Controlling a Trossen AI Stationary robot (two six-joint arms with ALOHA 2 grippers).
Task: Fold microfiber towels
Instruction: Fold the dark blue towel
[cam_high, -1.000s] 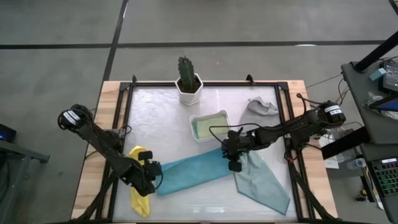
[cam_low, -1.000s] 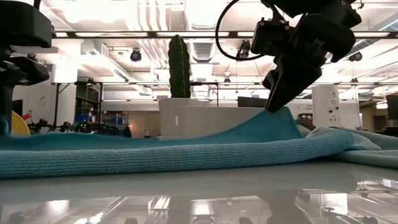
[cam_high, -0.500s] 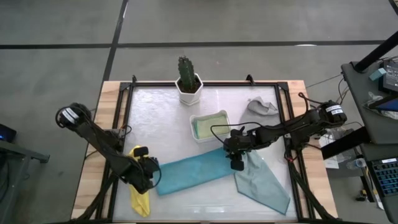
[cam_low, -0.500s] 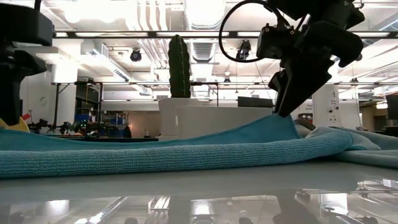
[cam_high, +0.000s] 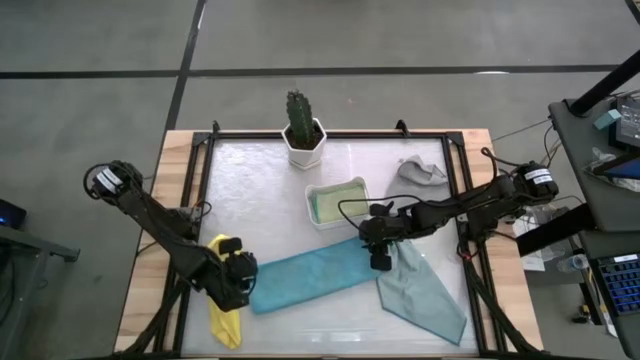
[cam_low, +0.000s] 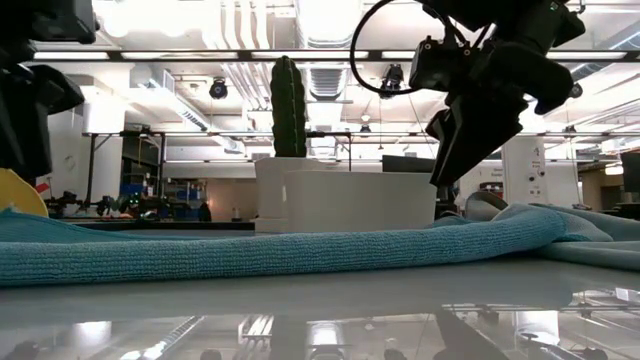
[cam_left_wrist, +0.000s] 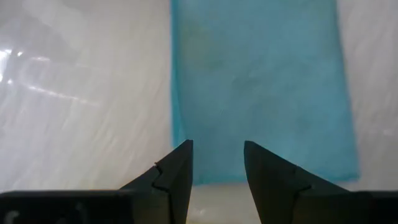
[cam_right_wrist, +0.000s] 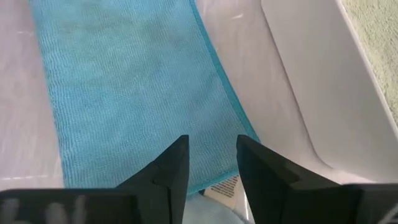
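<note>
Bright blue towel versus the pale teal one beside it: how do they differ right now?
The bright blue towel is a long folded strip between both hands; the pale teal towel is a wider, skewed sheet near the table's front right. Blue is vivid, teal greyish. Blue's right end overlaps teal. Both lie flat, released.

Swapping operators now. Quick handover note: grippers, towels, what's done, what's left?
Left gripper: open, empty, above the left end of the bright blue microfiber towel.
Right gripper: open, empty, above that towel's right end.
Blue towel lies flat as a long folded strip at the table's front; one fold looks done, a further fold likely remains.
Yellow microfiber towel: bunched at front left, unfolded.
Pale teal microfiber towel: spread at front right, unfolded.
Grey microfiber towel: crumpled at back right.
Olive green microfiber towel: inside the white rectangular plastic tray.
</note>
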